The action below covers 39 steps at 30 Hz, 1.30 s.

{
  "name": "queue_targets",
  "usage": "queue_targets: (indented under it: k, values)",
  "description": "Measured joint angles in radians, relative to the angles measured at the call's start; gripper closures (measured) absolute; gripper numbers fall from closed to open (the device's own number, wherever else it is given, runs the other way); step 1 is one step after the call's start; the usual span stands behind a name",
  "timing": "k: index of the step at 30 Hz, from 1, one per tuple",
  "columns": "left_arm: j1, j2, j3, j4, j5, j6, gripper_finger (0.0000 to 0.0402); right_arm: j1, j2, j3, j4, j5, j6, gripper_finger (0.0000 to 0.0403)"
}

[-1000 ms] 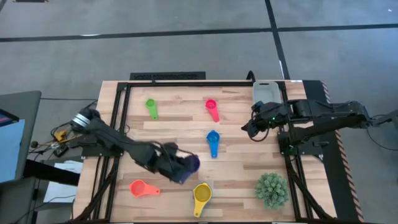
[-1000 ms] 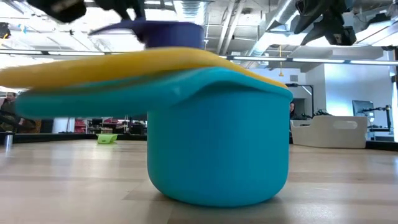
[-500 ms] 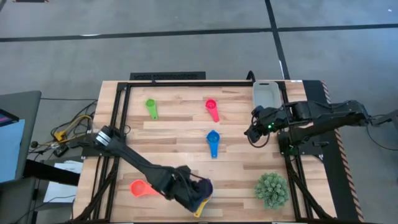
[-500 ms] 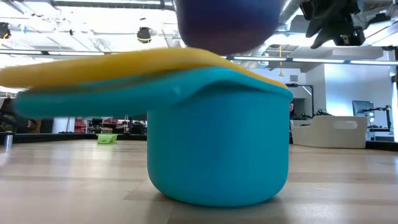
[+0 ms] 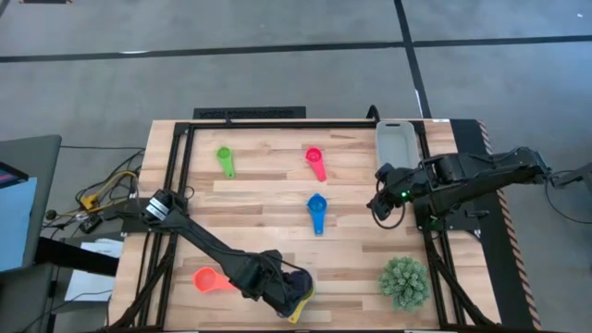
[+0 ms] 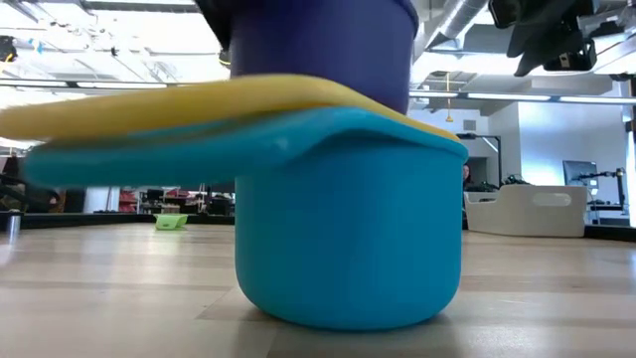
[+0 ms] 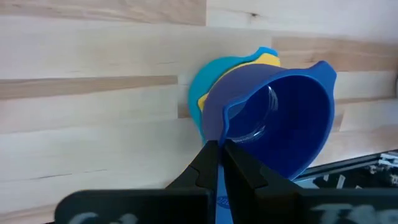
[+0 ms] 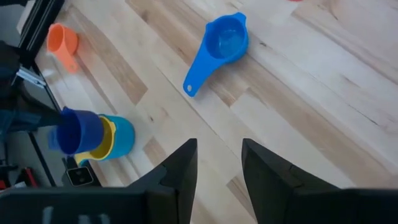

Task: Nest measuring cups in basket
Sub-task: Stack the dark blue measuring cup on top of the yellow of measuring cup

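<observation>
My left gripper [image 5: 292,292] is shut on the navy cup [image 7: 280,118] near the table's front edge. It holds the cup tilted right over the yellow cup [image 7: 268,59], which sits nested in the light blue cup [image 6: 348,229]. Whether navy touches yellow, I cannot tell. My right gripper [image 8: 217,168] hangs open and empty above the table's right side [image 5: 384,205]. The blue cup [image 5: 316,211], pink-red cup [image 5: 315,162], green cup [image 5: 225,159] and orange cup [image 5: 213,279] lie loose on the wood. The pale grey basket [image 5: 396,139] stands at the far right. My left gripper pinches the navy cup's flat handle [image 7: 213,134] between its two shut fingers, with the handle running along them. The fingers slant down toward the table's near edge. The cup is tilted, its mouth turned back toward the wrist, above the yellow cup's mouth.
A spiky green plant [image 5: 404,280] stands at the front right corner. Black frame rails [image 5: 176,176] run along the table's left, far and right sides. Bare wood lies between the blue cup and the stacked cups.
My left gripper has carried the navy cup toward the table's near edge and somewhat rightward, and down, from beside the orange cup to right over the yellow cup. It has stayed shut. My right gripper has drifted a little toward the near edge.
</observation>
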Motion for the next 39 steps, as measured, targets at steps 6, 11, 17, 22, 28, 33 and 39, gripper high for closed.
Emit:
queue_targets:
  k: [6, 11, 17, 22, 28, 33, 39]
  values:
    - [0.002, 0.011, 0.0, 0.043, 0.007, -0.008, 0.0401, 0.012, 0.0, 0.0, 0.0, 0.003, 0.003, 0.0242]
    - [0.007, 0.025, 0.002, 0.05, 0.034, -0.029, 0.0385, 0.012, 0.0, 0.0, -0.003, 0.003, 0.002, 0.0232]
    - [0.008, 0.026, 0.0, 0.045, 0.039, -0.042, 0.0327, 0.012, 0.0, 0.0, -0.005, 0.004, -0.001, 0.0216]
    - [0.008, 0.026, 0.0, 0.047, 0.053, -0.038, 0.0282, 0.012, 0.0, 0.0, -0.008, 0.004, -0.001, 0.0205]
    - [0.0, 0.027, 0.0, 0.035, 0.112, 0.007, 0.0265, 0.028, 0.0, 0.0, -0.008, 0.013, -0.001, 0.0199]
    - [-0.018, 0.051, -0.002, -0.069, 0.149, 0.018, 0.0286, 0.044, 0.0, 0.0, -0.007, 0.039, 0.004, 0.0204]
    - [-0.015, 0.048, 0.0, -0.134, 0.14, 0.085, 0.032, 0.044, 0.0, 0.0, -0.006, 0.05, 0.007, 0.0208]
